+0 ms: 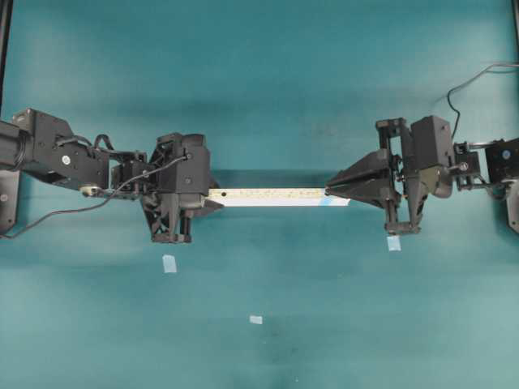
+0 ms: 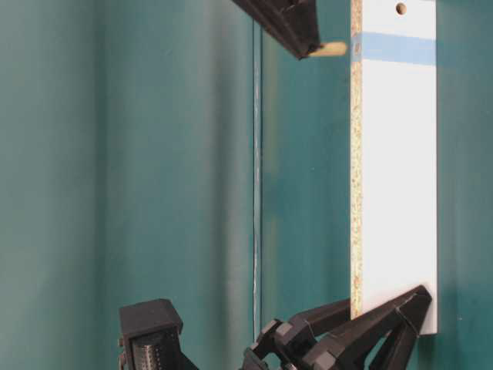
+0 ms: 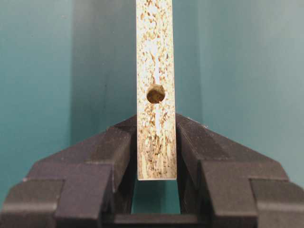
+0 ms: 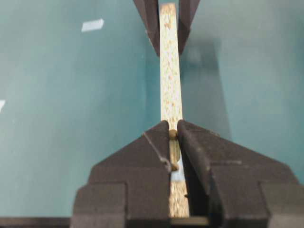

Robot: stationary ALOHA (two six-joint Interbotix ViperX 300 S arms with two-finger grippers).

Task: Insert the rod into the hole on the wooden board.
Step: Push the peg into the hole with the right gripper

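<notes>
Overhead, table-level, two close wrist views

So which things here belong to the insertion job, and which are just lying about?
Job:
- wooden board, held by left gripper
- rod, in right gripper
- hole

Lying about:
- tape squares on the table

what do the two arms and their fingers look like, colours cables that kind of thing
Both arms are matte black and blocky. The left gripper and right gripper have wedge-shaped black fingers with stepped, angular faces. A black cable loops over the left arm; another cable trails off behind the right arm.
</notes>
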